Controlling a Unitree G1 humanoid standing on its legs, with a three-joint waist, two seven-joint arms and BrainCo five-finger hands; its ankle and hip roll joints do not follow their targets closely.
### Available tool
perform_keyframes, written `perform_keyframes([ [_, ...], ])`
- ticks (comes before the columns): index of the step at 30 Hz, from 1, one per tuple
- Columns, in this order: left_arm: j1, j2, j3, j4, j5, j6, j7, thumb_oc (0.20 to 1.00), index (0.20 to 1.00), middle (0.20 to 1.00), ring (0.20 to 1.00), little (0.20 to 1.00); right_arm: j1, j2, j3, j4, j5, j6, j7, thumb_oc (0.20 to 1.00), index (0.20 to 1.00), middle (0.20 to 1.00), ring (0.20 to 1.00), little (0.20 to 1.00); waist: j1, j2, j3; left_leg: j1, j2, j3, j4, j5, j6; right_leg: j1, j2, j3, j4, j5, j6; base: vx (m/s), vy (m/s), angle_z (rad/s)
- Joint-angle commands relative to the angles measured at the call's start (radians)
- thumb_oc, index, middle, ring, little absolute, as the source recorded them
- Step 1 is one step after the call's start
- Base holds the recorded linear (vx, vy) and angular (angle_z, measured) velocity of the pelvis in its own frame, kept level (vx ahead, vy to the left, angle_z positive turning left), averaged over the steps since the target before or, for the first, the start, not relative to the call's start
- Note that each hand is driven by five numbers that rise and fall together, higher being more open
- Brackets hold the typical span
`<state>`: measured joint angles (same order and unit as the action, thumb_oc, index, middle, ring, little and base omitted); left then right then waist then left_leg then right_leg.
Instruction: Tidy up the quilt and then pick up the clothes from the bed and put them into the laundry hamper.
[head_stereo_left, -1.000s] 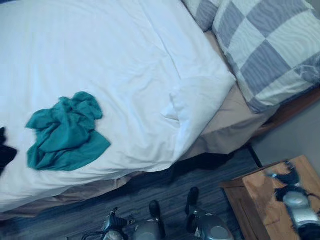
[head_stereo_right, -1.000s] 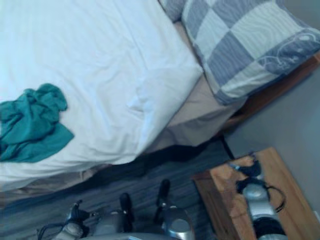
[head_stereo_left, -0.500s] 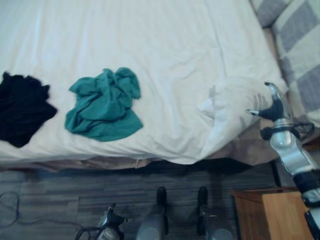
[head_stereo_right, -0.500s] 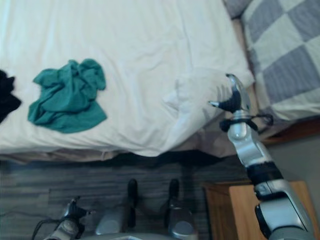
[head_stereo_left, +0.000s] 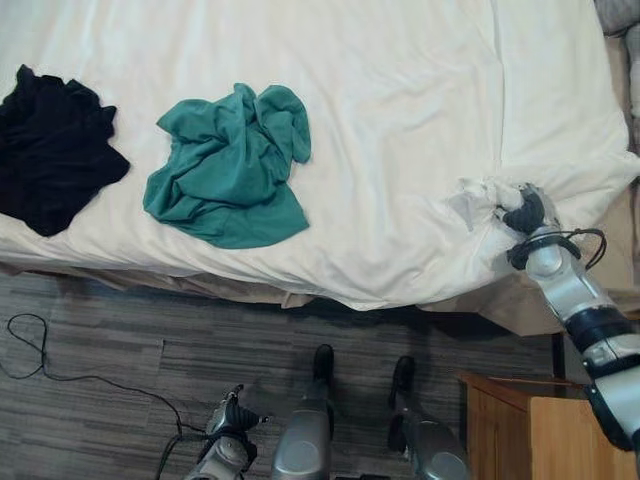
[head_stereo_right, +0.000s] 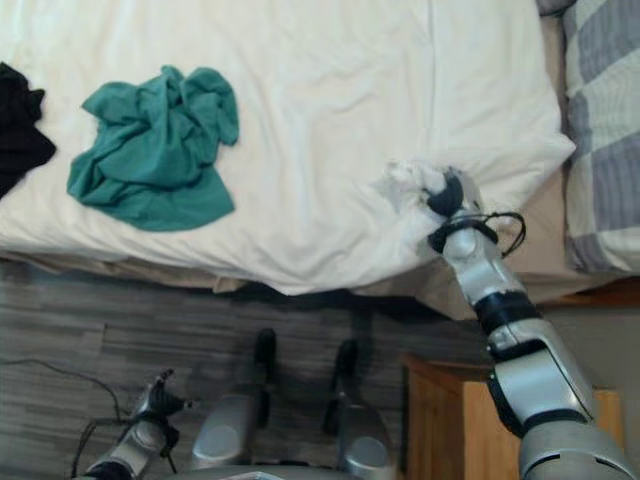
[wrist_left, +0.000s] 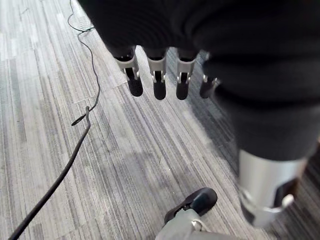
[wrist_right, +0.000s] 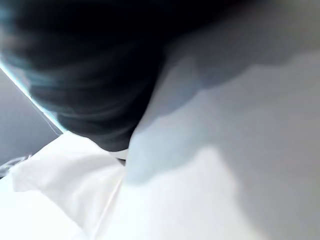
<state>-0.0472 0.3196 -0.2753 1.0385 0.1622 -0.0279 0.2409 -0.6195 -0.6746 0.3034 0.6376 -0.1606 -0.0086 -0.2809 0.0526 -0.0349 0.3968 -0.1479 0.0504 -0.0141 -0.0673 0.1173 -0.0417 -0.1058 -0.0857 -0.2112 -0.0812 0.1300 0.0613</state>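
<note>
On the bed, a white quilt (head_stereo_left: 380, 120) lies spread in soft, shallow creases, its near edge hanging over a beige bed skirt (head_stereo_left: 520, 305). At the quilt's near right corner the cloth is bunched into a tight, crumpled knot, and the right hand (head_stereo_right: 447, 195) sits pressed into that knot; the gathered folds wrap around the dark-covered hand, so its fingers look curled into the fabric and gripping it. In the right wrist view the dark ribbed cover and a pale fold of quilt lie right against the lens, and the fingers themselves are hidden.

Two garments rest on the quilt, well apart from that hand. A teal garment (head_stereo_left: 230, 165) lies in a rumpled heap with loose, rounded folds near the middle of the near edge. A black garment (head_stereo_left: 55, 150) lies crumpled beside it, further to the robot's left.

A grey-and-white checked pillow (head_stereo_right: 605, 130) lies at the far right. A wooden nightstand (head_stereo_right: 450, 420) stands on the grey striped plank floor (head_stereo_left: 120, 350) below. The left hand (wrist_left: 157, 75) hangs low over the floor, fingers straight and relaxed, holding nothing.
</note>
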Motion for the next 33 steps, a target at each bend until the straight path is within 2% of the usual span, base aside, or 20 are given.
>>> perform_keyframes([
  [1, 0.034, 0.017, 0.043, 0.064, 0.049, 0.007, 0.013, 1.0, 1.0, 1.0, 1.0, 1.0, 0.321, -0.126, -0.088, -0.07, -0.109, -0.013, 0.004, 1.0, 1.0, 1.0, 1.0, 1.0, -0.06, -0.037, -0.068, 0.036, 0.042, 0.038, 0.084, -0.168, -0.029, -0.01, -0.059, 0.041, 0.131, -0.217, 0.075, 0.07, 0.018, -0.04],
  [3, 0.043, 0.017, 0.056, 0.066, 0.061, 0.013, 0.001, 1.0, 1.0, 1.0, 1.0, 1.0, 0.438, -0.114, -0.164, -0.079, -0.116, -0.007, 0.009, 1.0, 1.0, 1.0, 1.0, 1.0, -0.072, -0.041, -0.084, 0.053, 0.044, 0.047, 0.068, -0.168, -0.03, 0.003, -0.059, 0.043, 0.105, -0.206, 0.08, 0.07, 0.018, -0.05],
  [6, 0.038, 0.01, 0.068, 0.062, 0.056, 0.016, -0.008, 1.0, 1.0, 1.0, 1.0, 1.0, 0.565, -0.047, -0.275, -0.078, -0.038, -0.01, 0.003, 1.0, 1.0, 1.0, 1.0, 1.0, -0.098, -0.047, -0.102, 0.079, 0.045, 0.069, 0.041, -0.166, -0.029, 0.02, -0.057, 0.058, 0.066, -0.185, 0.088, 0.06, 0.038, -0.25],
  [11, 0.051, 0.01, 0.102, 0.0, 0.04, 0.02, -0.024, 1.0, 1.0, 1.0, 1.0, 1.0, 0.768, 0.012, -0.503, -0.189, 0.037, -0.007, -0.007, 1.0, 1.0, 1.0, 1.0, 1.0, -0.139, -0.056, -0.116, 0.097, 0.043, 0.085, 0.035, -0.175, -0.024, 0.028, -0.058, 0.079, 0.052, -0.177, 0.094, 0.03, 0.029, -0.28],
  [16, 0.063, -0.001, 0.101, -0.025, 0.029, 0.022, -0.028, 1.0, 1.0, 1.0, 1.0, 1.0, 0.772, 0.001, -0.692, -0.292, 0.122, -0.011, -0.124, 1.0, 1.0, 1.0, 1.0, 1.0, -0.158, -0.053, -0.126, 0.108, 0.041, 0.089, 0.04, -0.191, -0.021, 0.028, -0.057, 0.093, 0.065, -0.185, 0.093, 0.01, 0.021, -0.16],
  [18, 0.061, -0.017, 0.089, -0.01, 0.029, 0.025, -0.022, 1.0, 1.0, 1.0, 1.0, 1.0, 0.734, 0.014, -0.74, -0.389, 0.145, -0.043, -0.189, 1.0, 1.0, 1.0, 1.0, 1.0, -0.155, -0.047, -0.127, 0.109, 0.038, 0.086, 0.044, -0.197, -0.02, 0.026, -0.057, 0.096, 0.066, -0.187, 0.092, 0.01, 0.005, -0.06],
  [19, 0.06, -0.022, 0.08, -0.002, 0.031, 0.025, -0.02, 1.0, 1.0, 1.0, 1.0, 1.0, 0.707, 0.018, -0.745, -0.434, 0.143, -0.058, -0.212, 0.2, 0.2, 0.2, 0.2, 0.2, -0.151, -0.044, -0.127, 0.108, 0.037, 0.085, 0.046, -0.199, -0.019, 0.025, -0.057, 0.097, 0.067, -0.188, 0.091, 0.0, 0.0, 0.0],
  [22, 0.056, -0.026, 0.04, 0.007, 0.032, 0.022, -0.018, 1.0, 1.0, 1.0, 1.0, 1.0, 0.564, 0.028, -0.676, -0.492, 0.18, -0.099, -0.248, 0.2, 0.2, 0.2, 0.2, 0.2, -0.126, -0.032, -0.113, 0.094, 0.036, 0.076, 0.057, -0.196, -0.019, 0.016, -0.056, 0.096, 0.07, -0.191, 0.088, -0.06, -0.024, 0.0],
  [23, 0.04, -0.021, 0.014, 0.011, 0.025, 0.021, -0.014, 1.0, 1.0, 1.0, 1.0, 1.0, 0.451, 0.02, -0.586, -0.458, 0.222, -0.107, -0.249, 0.2, 0.2, 0.2, 0.2, 0.2, -0.105, -0.026, -0.086, 0.07, 0.034, 0.07, 0.071, -0.19, -0.021, -0.002, -0.058, 0.093, 0.083, -0.191, 0.084, -0.12, -0.035, -0.01],
  [24, 0.037, -0.022, 0.018, 0.012, 0.024, 0.02, -0.014, 1.0, 1.0, 1.0, 1.0, 1.0, 0.439, 0.017, -0.578, -0.449, 0.224, -0.11, -0.251, 0.2, 0.2, 0.2, 0.2, 0.2, -0.109, -0.027, -0.084, 0.067, 0.034, 0.07, 0.075, -0.191, -0.021, -0.005, -0.058, 0.094, 0.086, -0.192, 0.084, -0.16, -0.037, -0.01],
  [27, 0.003, -0.02, -0.011, 0.011, 0.005, 0.021, -0.004, 1.0, 1.0, 1.0, 1.0, 1.0, 0.307, 0.032, -0.453, -0.375, 0.273, -0.1, -0.243, 0.2, 0.2, 0.2, 0.2, 0.2, -0.087, -0.011, -0.028, 0.013, 0.03, 0.059, 0.116, -0.185, -0.022, -0.051, -0.067, 0.089, 0.137, -0.198, 0.077, -0.15, -0.015, 0.18],
  [30, -0.037, -0.029, -0.029, 0.01, -0.033, 0.018, 0.017, 1.0, 1.0, 1.0, 1.0, 1.0, 0.255, 0.075, -0.389, -0.228, 0.329, -0.088, -0.241, 0.2, 0.2, 0.2, 0.2, 0.2, -0.077, 0.009, 0.029, -0.056, 0.021, 0.052, 0.198, -0.196, -0.028, -0.106, -0.077, 0.084, 0.216, -0.217, 0.072, -0.18, -0.002, 0.17],
  [31, -0.056, -0.039, -0.025, 0.005, -0.061, 0.019, 0.03, 1.0, 1.0, 1.0, 1.0, 1.0, 0.263, 0.127, -0.375, -0.141, 0.386, -0.084, -0.236, 0.2, 0.2, 0.2, 0.2, 0.2, -0.077, 0.016, 0.054, -0.095, 0.016, 0.049, 0.258, -0.211, -0.033, -0.141, -0.085, 0.083, 0.28, -0.233, 0.067, -0.14, -0.01, 0.24],
  [32, -0.056, -0.038, -0.026, 0.005, -0.062, 0.019, 0.03, 1.0, 1.0, 1.0, 1.0, 1.0, 0.262, 0.127, -0.375, -0.139, 0.387, -0.085, -0.236, 0.2, 0.2, 0.2, 0.2, 0.2, -0.078, 0.015, 0.053, -0.1, 0.016, 0.048, 0.264, -0.213, -0.033, -0.145, -0.085, 0.084, 0.285, -0.236, 0.067, -0.12, -0.021, 0.28],
  [33, -0.067, -0.048, -0.014, 0.016, -0.08, 0.022, 0.045, 1.0, 1.0, 1.0, 1.0, 1.0, 0.319, 0.182, -0.378, -0.097, 0.429, -0.089, -0.214, 0.2, 0.2, 0.2, 0.2, 0.2, -0.083, 0.015, 0.067, -0.127, 0.016, 0.043, 0.322, -0.237, -0.033, -0.168, -0.093, 0.081, 0.344, -0.262, 0.063, -0.04, -0.009, 0.2],
])
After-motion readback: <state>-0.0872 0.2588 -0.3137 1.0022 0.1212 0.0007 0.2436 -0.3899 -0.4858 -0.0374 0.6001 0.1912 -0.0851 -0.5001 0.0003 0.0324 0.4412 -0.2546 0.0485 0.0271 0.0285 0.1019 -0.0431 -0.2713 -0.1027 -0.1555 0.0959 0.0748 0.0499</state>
